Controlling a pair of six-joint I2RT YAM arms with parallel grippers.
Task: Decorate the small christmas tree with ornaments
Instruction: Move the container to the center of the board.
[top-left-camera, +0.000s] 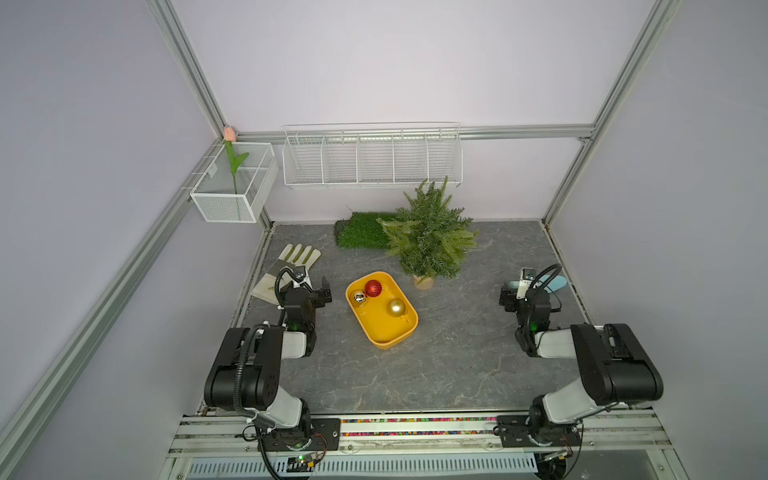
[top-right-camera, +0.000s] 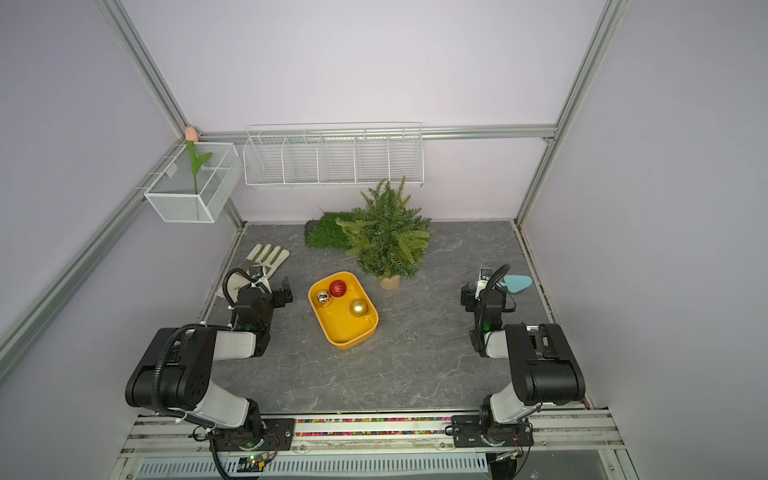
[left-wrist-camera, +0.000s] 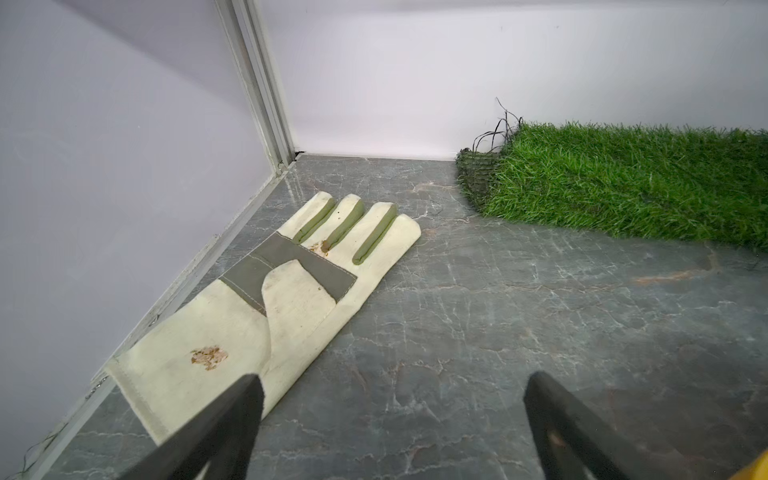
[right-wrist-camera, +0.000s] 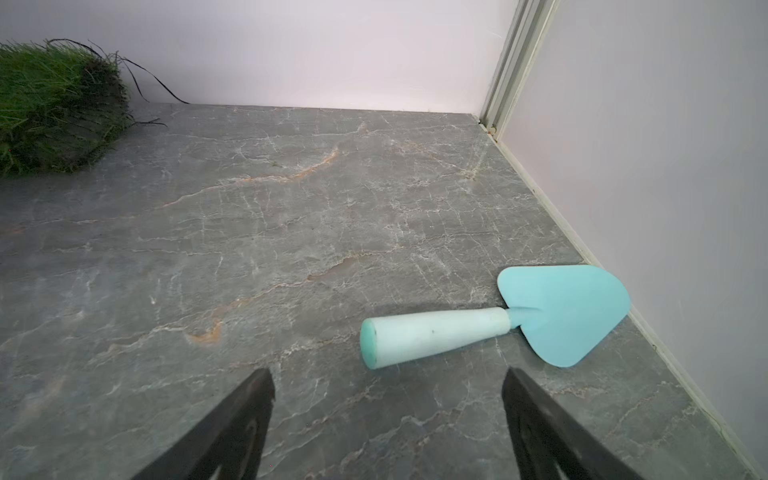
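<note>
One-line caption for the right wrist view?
Open right gripper above the grey table, turquoise trowel lying just ahead beside the wall.

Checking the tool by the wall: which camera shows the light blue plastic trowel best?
Right wrist view: the light blue plastic trowel lies whole, close, unobstructed. Both top views show it small, partly hidden behind the right arm. The left wrist view misses it.
</note>
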